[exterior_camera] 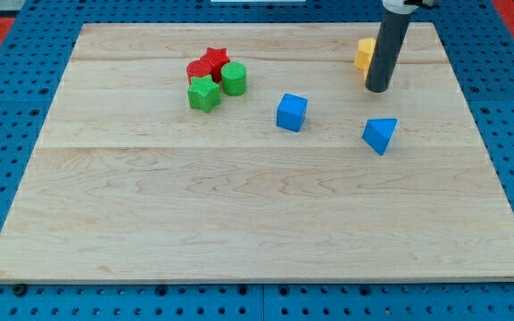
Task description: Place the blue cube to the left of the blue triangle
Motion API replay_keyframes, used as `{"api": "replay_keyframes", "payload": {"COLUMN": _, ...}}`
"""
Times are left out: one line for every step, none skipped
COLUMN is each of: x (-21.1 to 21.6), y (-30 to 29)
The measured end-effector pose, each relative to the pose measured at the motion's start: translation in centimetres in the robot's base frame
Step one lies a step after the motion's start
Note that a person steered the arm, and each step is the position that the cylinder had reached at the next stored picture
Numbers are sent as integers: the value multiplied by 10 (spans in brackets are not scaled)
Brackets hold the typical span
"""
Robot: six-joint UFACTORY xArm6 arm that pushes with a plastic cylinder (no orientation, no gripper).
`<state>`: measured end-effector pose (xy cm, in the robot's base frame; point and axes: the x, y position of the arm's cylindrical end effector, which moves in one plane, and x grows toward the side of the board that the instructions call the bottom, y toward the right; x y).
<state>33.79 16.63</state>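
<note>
1. The bench (266,214) is a pale wooden board that fills most of the view, lying on a blue pegboard (7,134) with rows of holes.
2. The arm carries no pincer, so there is nothing to open, close or hold anything; it ends in a straight dark rod (386,49) that comes down from the view's top right. My tip (377,89) stands on the bench near its top right corner and touches no block that I can make out.
3. The blue cube (292,112) sits to the view's left of my tip and a little lower, well apart from it.
4. The blue triangle (379,135) lies almost directly below my tip in the view, near it but apart. The cube is to the view's left of this triangle, with bare wood between them.
5. A yellow block (363,53) stands just beside the rod, on its left in the view and above my tip; the rod hides part of it, so I cannot tell its shape.
6. Far to the view's left of my tip is a tight cluster: a green cylinder (234,78), a green star (203,94), a red star (214,61) and a second red block (197,70) whose shape is unclear.
</note>
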Motion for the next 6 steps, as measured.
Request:
{"api": "replay_keyframes", "payload": {"x": 0, "y": -8}}
{"api": "replay_keyframes", "payload": {"x": 4, "y": -76}}
{"api": "replay_keyframes", "payload": {"x": 6, "y": -99}}
{"api": "replay_keyframes", "payload": {"x": 38, "y": -123}}
{"api": "replay_keyframes", "payload": {"x": 71, "y": -170}}
{"api": "replay_keyframes", "payload": {"x": 88, "y": -231}}
